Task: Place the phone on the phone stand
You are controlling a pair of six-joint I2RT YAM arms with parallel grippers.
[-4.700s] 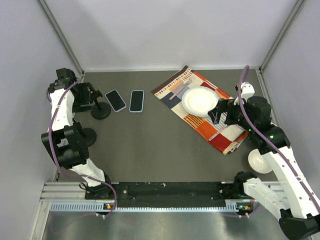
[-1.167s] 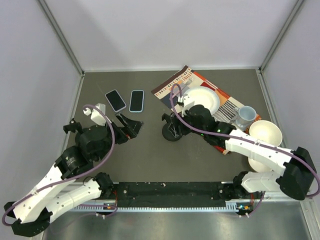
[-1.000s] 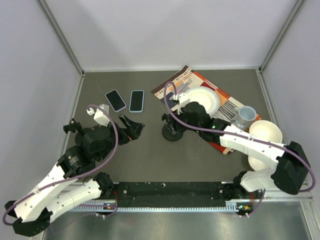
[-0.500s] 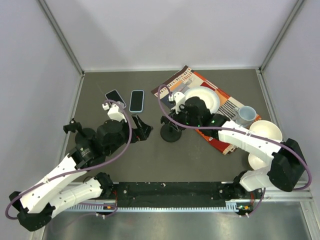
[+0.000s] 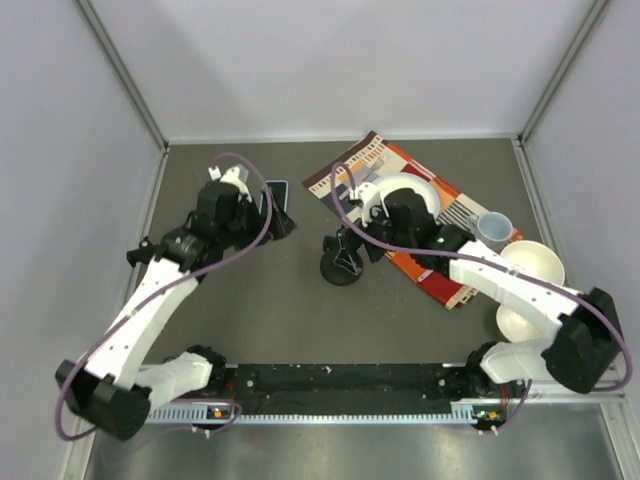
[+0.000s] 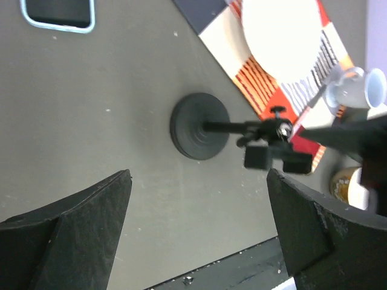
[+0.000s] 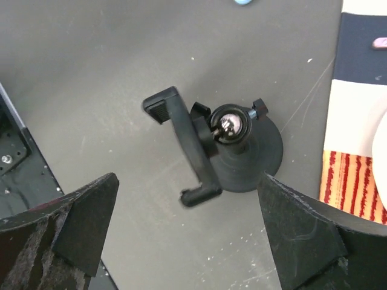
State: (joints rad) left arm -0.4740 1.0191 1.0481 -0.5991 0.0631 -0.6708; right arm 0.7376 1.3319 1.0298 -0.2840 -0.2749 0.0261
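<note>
Black phone stand [image 7: 257,160] stood empty, phone [image 6: 60,13] lay ungrasped, left gripper [image 6: 198,181] and right gripper [image 7: 187,181] both splayed, holding nothing.

Lab robot test cell: bare grey panel walls [image 5: 340,60] boxing in a dark table [image 5: 270,320], metal frame posts [image 5: 125,75] in corners, slotted mounting rail [image 5: 330,411] along near edge.

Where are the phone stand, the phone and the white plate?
phone stand [image 7: 263,160], right wrist view, on its round black base.
phone [image 6: 57,9], left wrist view, on its dark screen.
white plate [image 6: 281,36], left wrist view, near its centre.
</note>
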